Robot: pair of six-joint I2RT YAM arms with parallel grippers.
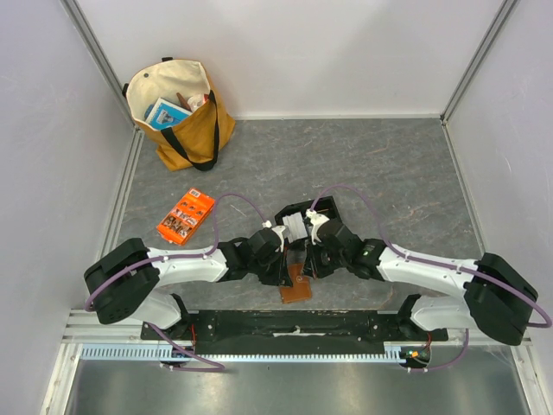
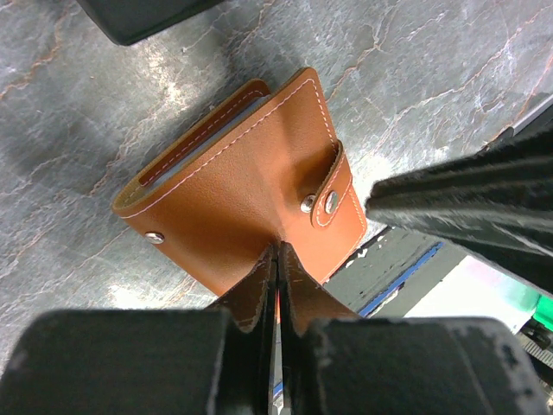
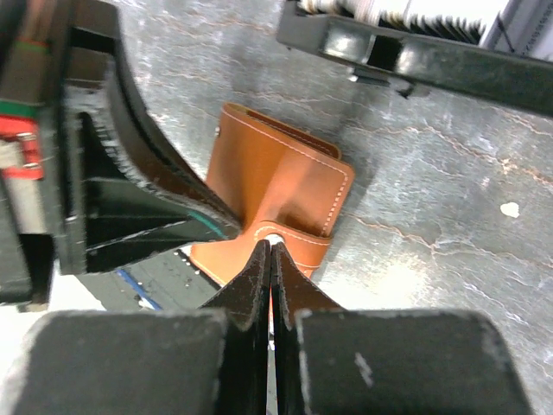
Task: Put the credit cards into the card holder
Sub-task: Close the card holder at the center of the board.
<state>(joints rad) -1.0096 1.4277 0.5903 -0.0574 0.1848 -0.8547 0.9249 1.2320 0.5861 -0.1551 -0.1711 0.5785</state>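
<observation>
Slate-grey, marble-veined table (image 1: 389,173) fills a booth of plain white walls (image 1: 302,52) joined by aluminium posts (image 1: 95,52). A mustard tote bag (image 1: 186,121) stands in the back left corner, with an orange packet (image 1: 185,216) lying flat nearer the arms. The brown card holder (image 2: 251,190) lies folded by the table's near edge. The left gripper (image 2: 276,255) is closed, its tips at the holder's edge. The right gripper (image 3: 270,251), also closed, hovers just above the clasp tab. The credit cards (image 3: 415,13) sit stacked in a black tray (image 1: 289,210) just behind.
</observation>
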